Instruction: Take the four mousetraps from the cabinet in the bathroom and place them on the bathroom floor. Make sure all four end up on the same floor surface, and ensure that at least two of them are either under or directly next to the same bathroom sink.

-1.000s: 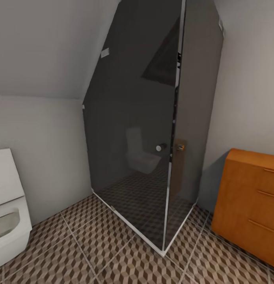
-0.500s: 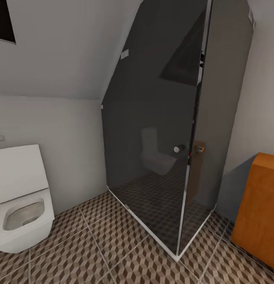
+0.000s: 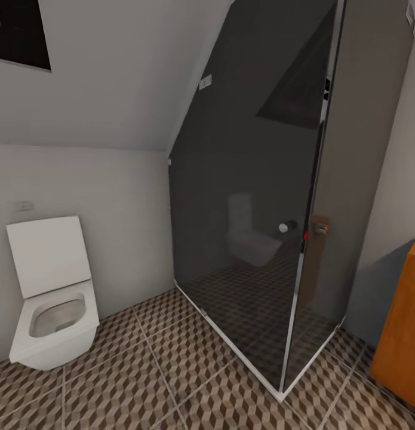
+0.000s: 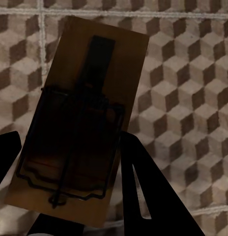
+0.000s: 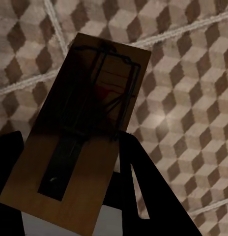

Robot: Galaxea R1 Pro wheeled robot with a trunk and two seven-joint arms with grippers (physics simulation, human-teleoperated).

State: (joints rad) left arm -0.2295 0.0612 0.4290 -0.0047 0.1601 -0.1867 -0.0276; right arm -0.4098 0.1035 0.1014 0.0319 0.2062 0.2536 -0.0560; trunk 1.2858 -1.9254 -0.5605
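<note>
Right up close, the left gripper (image 4: pixel 70 196) has its 2 dark fingers (image 4: pixel 143 191) closed against the long edges of a mousetrap (image 4: pixel 77 123), a flat tan wooden board crossed by dark wire, held above the bathroom floor (image 4: pixel 187 73). The right gripper (image 5: pixel 70 196) does the same: its black fingers (image 5: pixel 143 191) pinch a second mousetrap (image 5: pixel 84 142) by the sides, a red spot visible under the wire frame. Beneath both, matte tiles printed with brown, beige and white cubes, pale grout between. Further out in the head view, a white boxy toilet (image 3: pixel 52 298) stands with its lid up against the wall. To its right rises the smoky glass shower enclosure (image 3: pixel 255 209) with a round knob. At the far right edge sits the orange-brown wooden cabinet (image 3: pixel 401 334).
</note>
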